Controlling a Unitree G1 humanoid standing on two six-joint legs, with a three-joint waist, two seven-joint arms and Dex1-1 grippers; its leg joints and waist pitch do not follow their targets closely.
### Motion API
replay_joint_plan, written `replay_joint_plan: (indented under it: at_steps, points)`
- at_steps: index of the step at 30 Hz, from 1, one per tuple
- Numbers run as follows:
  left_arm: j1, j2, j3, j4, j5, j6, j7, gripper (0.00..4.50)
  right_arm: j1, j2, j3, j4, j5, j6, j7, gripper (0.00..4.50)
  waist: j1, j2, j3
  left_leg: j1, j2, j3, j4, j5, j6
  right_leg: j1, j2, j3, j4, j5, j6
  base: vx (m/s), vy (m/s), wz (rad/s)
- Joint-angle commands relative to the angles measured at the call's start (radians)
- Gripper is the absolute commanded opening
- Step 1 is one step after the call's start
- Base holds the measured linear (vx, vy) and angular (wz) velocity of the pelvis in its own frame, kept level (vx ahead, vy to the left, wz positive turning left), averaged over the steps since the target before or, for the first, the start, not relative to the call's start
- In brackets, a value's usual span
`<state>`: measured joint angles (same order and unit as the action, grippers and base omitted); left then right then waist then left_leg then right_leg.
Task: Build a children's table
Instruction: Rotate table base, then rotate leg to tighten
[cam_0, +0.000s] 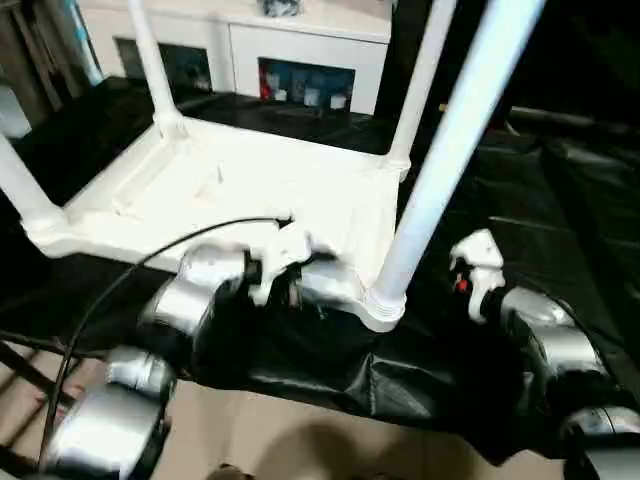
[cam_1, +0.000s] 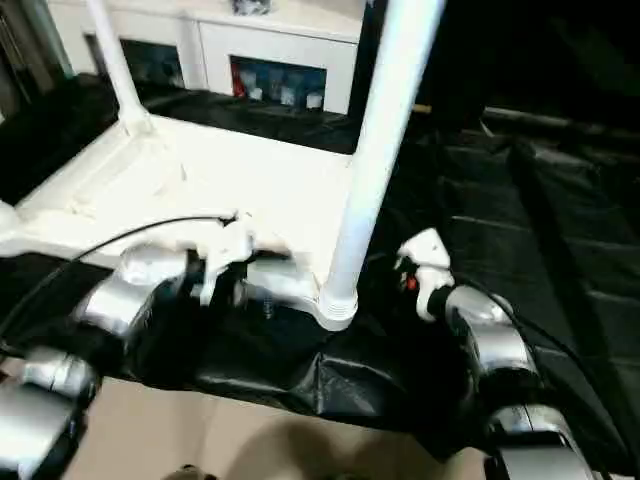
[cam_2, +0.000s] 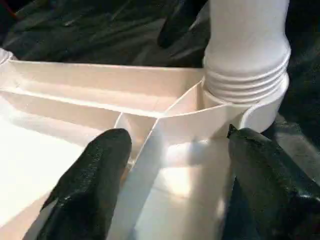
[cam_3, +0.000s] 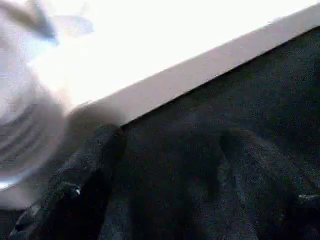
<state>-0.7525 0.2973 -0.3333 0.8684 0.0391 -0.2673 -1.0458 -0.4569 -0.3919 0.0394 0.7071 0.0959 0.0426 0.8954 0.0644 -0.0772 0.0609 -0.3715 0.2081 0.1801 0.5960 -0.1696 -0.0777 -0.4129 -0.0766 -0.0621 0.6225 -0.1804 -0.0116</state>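
A black sheet (cam_0: 330, 380) is covering the desk, and a white cabinet (cam_0: 300, 40) with glass-fronted compartments is standing behind it.

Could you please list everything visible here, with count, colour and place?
Table top: one, white, lying upside down on the black sheet, ribbed underside facing up.
Legs: four, white, standing up from the corner sockets; the nearest one shows threads at its base in the left wrist view.
Sheet: one, black, spread under the table top.
Cabinet: one, white with glass-fronted compartments, behind the table.
Cable: one, black, running over the left forearm.
Left gripper: black fingers either side of a rib at the near edge of the table top, jaws open.
Right gripper: black fingers over the sheet beside the nearest leg's corner, jaws open.
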Motion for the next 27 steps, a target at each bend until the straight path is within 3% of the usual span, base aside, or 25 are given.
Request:
replay_joint_plan:
  at_steps: [1, 3, 4, 5, 6, 7, 8, 9, 13, 14, 15, 16, 17, 18, 19, 20, 21, 23, 25, 26, 27]
  points:
    - [-0.013, -0.011, -0.02, 0.008, 0.015, 0.003, -0.014, 3.22, 0.014, -0.021, 0.007, -0.022, 0.006, 0.017, 0.03, 3.6, 0.003, -0.004, -0.074, 0.01, 0.024, -0.001, -0.065, -0.201, 0.044, 0.055, -0.059, 0.042, -0.077, -0.214, -0.184, 0.0, 0.0, 0.0]
    - [-0.017, -0.024, -0.026, 0.027, 0.001, -0.002, -0.094, 3.2, 0.051, -0.042, 0.016, -0.098, 0.022, 0.059, 0.064, 3.6, 0.003, 0.014, -0.076, 0.012, 0.024, -0.001, -0.065, -0.18, 0.052, 0.057, -0.056, 0.043, -0.075, -0.125, -0.213, 0.0, 0.0, 0.0]
    - [-0.02, -0.032, -0.032, 0.039, -0.007, -0.008, -0.15, 3.07, 0.076, -0.06, 0.014, -0.154, 0.043, 0.098, 0.093, 3.6, 0.008, 0.037, -0.078, 0.012, 0.022, -0.003, -0.064, -0.163, 0.058, 0.064, -0.054, 0.043, -0.066, -0.055, -0.238, 0.0, 0.0, 0.0]
    - [-0.02, -0.032, -0.032, 0.039, -0.007, -0.008, -0.15, 2.92, 0.076, -0.06, 0.014, -0.154, 0.043, 0.098, 0.093, 3.6, 0.009, 0.025, -0.078, 0.014, 0.024, 0.001, -0.063, -0.159, 0.067, 0.064, -0.052, 0.042, -0.069, -0.025, -0.245, 0.0, 0.0, 0.0]
    - [-0.024, -0.04, -0.036, 0.051, -0.006, -0.016, -0.17, 2.81, 0.09, -0.073, 0.011, -0.179, 0.054, 0.115, 0.111, 3.6, 0.01, 0.024, -0.081, 0.008, 0.022, 0.001, -0.059, -0.146, 0.08, 0.071, -0.053, 0.04, -0.058, 0.017, -0.268, 0.0, 0.0, 0.0]
    - [-0.028, -0.044, -0.039, 0.056, -0.009, -0.014, -0.198, 2.75, 0.106, -0.089, 0.013, -0.206, 0.06, 0.124, 0.133, 3.6, 0.014, 0.022, -0.08, 0.007, 0.022, 0.002, -0.059, -0.145, 0.086, 0.071, -0.054, 0.04, -0.061, 0.017, -0.27, 0.0, 0.0, 0.0]
    - [-0.034, -0.044, -0.04, 0.061, -0.012, -0.009, -0.219, 2.71, 0.117, -0.101, 0.016, -0.223, 0.062, 0.127, 0.149, 3.6, 0.019, 0.039, -0.078, 0.01, 0.023, 0.002, -0.058, -0.16, 0.089, 0.07, -0.057, 0.039, -0.064, 0.005, -0.277, 0.0, 0.0, 0.0]
    - [-0.049, -0.042, -0.039, 0.083, -0.006, -0.013, -0.227, 2.63, 0.129, -0.112, 0.018, -0.244, 0.062, 0.134, 0.163, 3.6, 0.022, 0.037, -0.078, 0.009, 0.022, 0.002, -0.059, -0.177, 0.088, 0.072, -0.057, 0.038, -0.067, -0.022, -0.275, 0.0, 0.0, 0.0]
    - [-0.081, -0.02, -0.043, 0.145, 0.042, -0.055, -0.175, 2.25, 0.154, -0.123, 0.043, -0.315, 0.074, 0.179, 0.202, 3.6, 0.027, 0.039, -0.071, 0.012, 0.021, 0.0, -0.063, -0.243, 0.062, 0.067, -0.059, 0.036, -0.087, -0.206, -0.225, 0.0, 0.0, 0.0]
    - [-0.088, -0.016, -0.034, 0.157, 0.04, -0.053, -0.171, 2.19, 0.165, -0.124, 0.056, -0.349, 0.083, 0.2, 0.22, 3.6, 0.027, 0.046, -0.067, 0.018, 0.022, -0.001, -0.065, -0.271, 0.05, 0.062, -0.059, 0.035, -0.095, -0.272, -0.208, 0.0, 0.0, 0.0]
    - [-0.094, -0.012, -0.029, 0.167, 0.039, -0.051, -0.17, 2.12, 0.171, -0.126, 0.068, -0.376, 0.089, 0.219, 0.234, 3.6, 0.026, 0.037, -0.065, 0.019, 0.022, -0.002, -0.068, -0.288, 0.045, 0.063, -0.058, 0.034, -0.099, -0.317, -0.191, 0.0, 0.0, 0.0]
    - [-0.102, -0.01, -0.03, 0.18, 0.047, -0.052, -0.169, 1.92, 0.18, -0.137, 0.08, -0.402, 0.092, 0.231, 0.255, 3.6, 0.028, 0.042, -0.065, 0.02, 0.023, -0.005, -0.07, -0.292, 0.041, 0.061, -0.061, 0.035, -0.1, -0.344, -0.182, 0.0, 0.0, 0.0]
    - [-0.109, -0.009, -0.031, 0.191, 0.055, -0.053, -0.169, 1.92, 0.185, -0.145, 0.088, -0.419, 0.093, 0.239, 0.269, 3.6, 0.028, 0.035, -0.066, 0.019, 0.023, -0.004, -0.069, -0.287, 0.043, 0.061, -0.059, 0.035, -0.101, -0.347, -0.177, 0.0, 0.0, 0.0]
    - [-0.114, -0.006, -0.033, 0.2, 0.064, -0.056, -0.166, 1.92, 0.188, -0.149, 0.094, -0.431, 0.095, 0.247, 0.277, 3.6, 0.032, 0.041, -0.069, 0.02, 0.025, -0.005, -0.069, -0.274, 0.044, 0.06, -0.061, 0.037, -0.098, -0.325, -0.18, 0.0, 0.0, 0.0]
    - [-0.121, -0.005, -0.034, 0.207, 0.071, -0.056, -0.165, 1.84, 0.189, -0.155, 0.097, -0.44, 0.099, 0.257, 0.285, 3.6, 0.029, 0.035, -0.069, 0.017, 0.026, -0.005, -0.07, -0.267, 0.045, 0.061, -0.061, 0.037, -0.097, -0.313, -0.182, 0.0, 0.0, 0.0]
    - [-0.131, -0.007, -0.031, 0.214, 0.068, -0.044, -0.176, 1.74, 0.188, -0.165, 0.101, -0.443, 0.099, 0.261, 0.297, 3.6, 0.03, 0.039, -0.069, 0.017, 0.025, -0.006, -0.07, -0.257, 0.046, 0.061, -0.061, 0.036, -0.096, -0.298, -0.185, 0.0, 0.0, 0.0]
    - [-0.139, -0.008, -0.029, 0.224, 0.064, -0.04, -0.184, 1.63, 0.186, -0.17, 0.104, -0.447, 0.097, 0.266, 0.302, 3.6, 0.03, 0.036, -0.07, 0.017, 0.025, -0.005, -0.069, -0.249, 0.047, 0.061, -0.061, 0.037, -0.093, -0.282, -0.19, 0.0, 0.0, 0.0]
    - [-0.153, -0.009, -0.031, 0.249, 0.07, -0.046, -0.185, 1.63, 0.18, -0.175, 0.104, -0.444, 0.092, 0.269, 0.306, 3.6, 0.032, 0.048, -0.07, 0.016, 0.025, -0.006, -0.069, -0.24, 0.046, 0.062, -0.064, 0.037, -0.092, -0.259, -0.201, 0.0, 0.0, 0.0]
    - [-0.158, -0.01, -0.034, 0.26, 0.079, -0.053, -0.179, 1.4, 0.178, -0.177, 0.103, -0.44, 0.091, 0.269, 0.308, 3.6, 0.031, 0.041, -0.072, 0.015, 0.024, -0.005, -0.068, -0.238, 0.046, 0.063, -0.062, 0.037, -0.09, -0.226, -0.21, 0.0, 0.0, 0.0]
    - [-0.168, -0.014, -0.039, 0.28, 0.091, -0.058, -0.172, 1.31, 0.178, -0.184, 0.101, -0.446, 0.089, 0.274, 0.306, 3.6, 0.033, 0.053, -0.073, 0.015, 0.024, -0.006, -0.068, -0.232, 0.046, 0.064, -0.064, 0.037, -0.087, -0.204, -0.219, 0.0, 0.0, 0.0]
    - [-0.174, -0.021, -0.037, 0.293, 0.093, -0.059, -0.163, 1.23, 0.183, -0.187, 0.097, -0.464, 0.096, 0.285, 0.302, 3.6, 0.03, 0.049, -0.074, 0.015, 0.023, -0.004, -0.066, -0.227, 0.048, 0.066, -0.06, 0.037, -0.087, -0.175, -0.226, 0.0, 0.0, 0.0]
